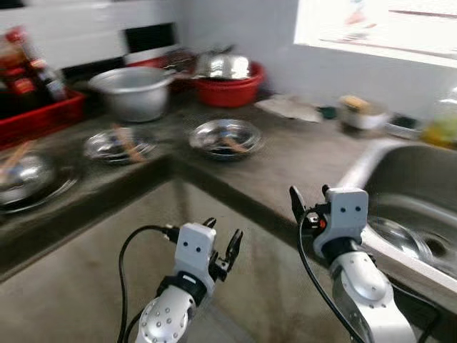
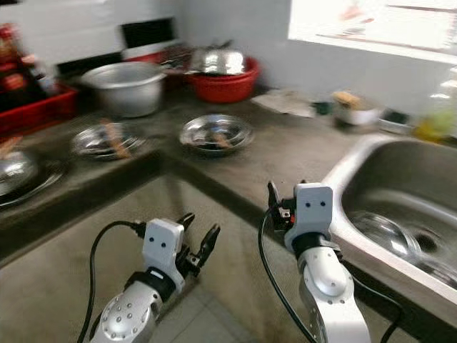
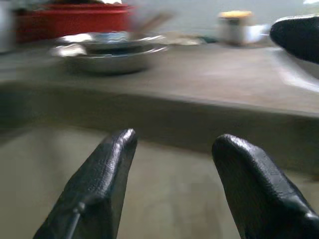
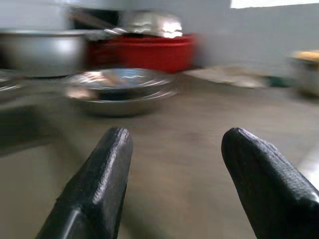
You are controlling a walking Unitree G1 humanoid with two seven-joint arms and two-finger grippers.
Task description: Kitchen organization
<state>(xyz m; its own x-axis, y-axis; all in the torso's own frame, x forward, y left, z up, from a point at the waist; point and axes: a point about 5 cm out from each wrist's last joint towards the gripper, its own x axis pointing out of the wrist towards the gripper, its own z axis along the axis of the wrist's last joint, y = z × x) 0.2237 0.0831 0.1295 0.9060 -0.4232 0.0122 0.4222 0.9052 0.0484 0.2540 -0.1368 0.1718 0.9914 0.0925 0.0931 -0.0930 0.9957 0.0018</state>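
Steel bowl (image 1: 226, 137): sits on the grey surface (image 1: 300, 153) at centre frame, near the inner corner, with chopsticks resting in it.
Handling, as a judgement: thin polished metal, so light and rigid but slippery; the rolled rim is the likeliest place to pinch, one finger inside and one outside.
Left pincer (image 1: 223, 251): lower centre-left of the frame, below the surface's edge, fingers parted and gripping nothing.
Right pincer (image 4: 177, 149): lower centre-right, raised about level with the surface's front edge, fingers spread wide and empty.
Bowl relative to the pincers: beyond and above both, well apart; the right wrist view looks straight across the surface at it.
Other ware: a second steel bowl (image 1: 118, 145) at left, a grey pot (image 1: 132, 91) and a red basin (image 1: 228, 87) at upper centre, a red crate (image 1: 39, 114) at upper left.
Sink (image 1: 407, 193): right of frame, with a steel bowl (image 1: 396, 236) lying in it.
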